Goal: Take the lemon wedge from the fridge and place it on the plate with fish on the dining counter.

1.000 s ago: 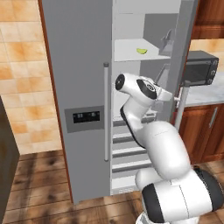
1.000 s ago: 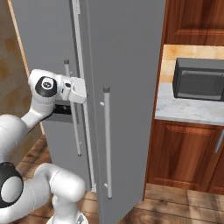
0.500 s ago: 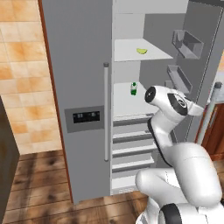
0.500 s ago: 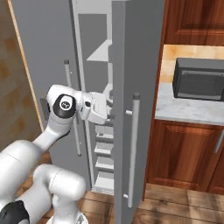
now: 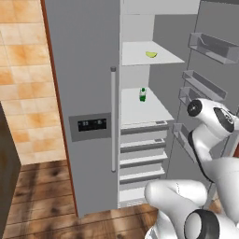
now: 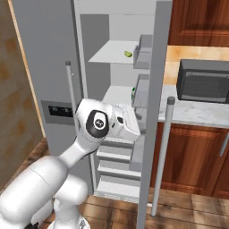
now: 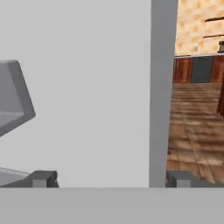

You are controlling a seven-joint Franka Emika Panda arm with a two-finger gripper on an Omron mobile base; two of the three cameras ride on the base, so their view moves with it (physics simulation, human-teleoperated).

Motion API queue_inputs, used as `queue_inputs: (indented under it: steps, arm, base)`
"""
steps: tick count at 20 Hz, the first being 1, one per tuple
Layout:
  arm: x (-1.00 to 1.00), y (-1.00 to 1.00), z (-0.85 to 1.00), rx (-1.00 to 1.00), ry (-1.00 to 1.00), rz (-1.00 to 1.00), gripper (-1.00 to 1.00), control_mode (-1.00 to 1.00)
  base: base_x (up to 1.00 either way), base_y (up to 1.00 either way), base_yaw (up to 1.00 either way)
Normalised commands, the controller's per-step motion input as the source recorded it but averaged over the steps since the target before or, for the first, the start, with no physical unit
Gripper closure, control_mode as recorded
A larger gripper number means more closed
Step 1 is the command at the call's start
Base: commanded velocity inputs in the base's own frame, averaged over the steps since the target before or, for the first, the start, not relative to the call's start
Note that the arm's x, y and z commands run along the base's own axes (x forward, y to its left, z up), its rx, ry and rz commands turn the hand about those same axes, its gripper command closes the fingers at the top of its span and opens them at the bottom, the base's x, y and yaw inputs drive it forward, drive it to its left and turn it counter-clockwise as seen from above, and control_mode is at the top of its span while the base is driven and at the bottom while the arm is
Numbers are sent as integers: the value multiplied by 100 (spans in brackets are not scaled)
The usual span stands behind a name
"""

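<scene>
With our hand (image 7: 109, 179) spread wide and empty by the open fridge (image 5: 88, 93) door, we judge the lemon wedge (image 5: 151, 54) on the upper shelf (image 5: 140, 58) light, soft and slippery, best pinched gently across its flat cut sides, not its rind.

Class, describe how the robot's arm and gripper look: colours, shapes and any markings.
The arm is made of glossy white rounded segments joined by dark bands, with a round dark cap at one joint. The gripper ends in two small grey blocky fingers. No cables or lettering are visible.
</scene>
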Motion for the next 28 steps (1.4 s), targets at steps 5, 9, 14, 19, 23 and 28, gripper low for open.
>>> queue_inputs:
  steps: [5, 9, 14, 19, 23, 28]
  arm:
    - [-8, -24, 0, 8, 3, 2, -100, -100]
    - [-94, 91, 55, 0, -2, 10, -100, -100]
    - [-78, 78, 63, 8, 13, 11, -100, -100]
    - [-42, 53, 12, 22, 38, 26, -100, -100]
    - [-13, 71, 0, 21, 28, 41, -100, -100]
    - [0, 97, -6, 10, 0, 37, -100, -100]
  base:
    - [0, 0, 0]
    - [0, 0, 0]
    - [0, 0, 0]
    - [0, 0, 0]
    - [0, 0, 0]
    - [0, 0, 0]
